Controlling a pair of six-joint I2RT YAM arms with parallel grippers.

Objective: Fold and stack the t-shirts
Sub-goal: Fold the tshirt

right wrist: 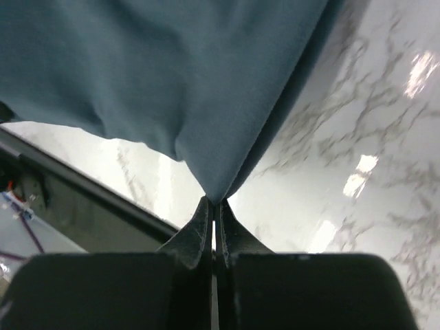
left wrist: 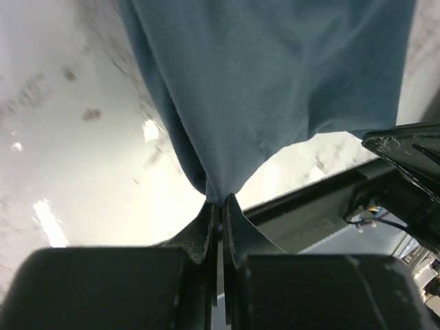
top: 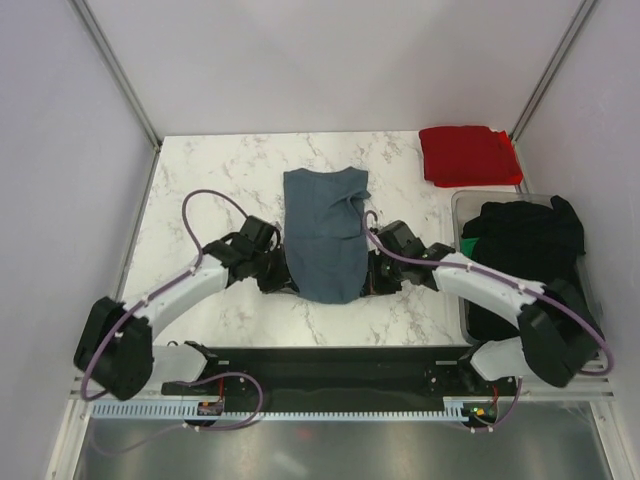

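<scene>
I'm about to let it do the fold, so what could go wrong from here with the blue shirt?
The left fingers and right fingers each pinch only a small tip of the blue-grey shirt, so it may slip out when lifted. The right arm's cable loops by the shirt's edge and could snag the fold.

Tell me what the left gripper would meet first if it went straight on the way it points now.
The blue-grey t-shirt: the left gripper is shut on its edge, and the cloth fills the way ahead. Beyond it probably comes the marble table; depth is unclear.
</scene>
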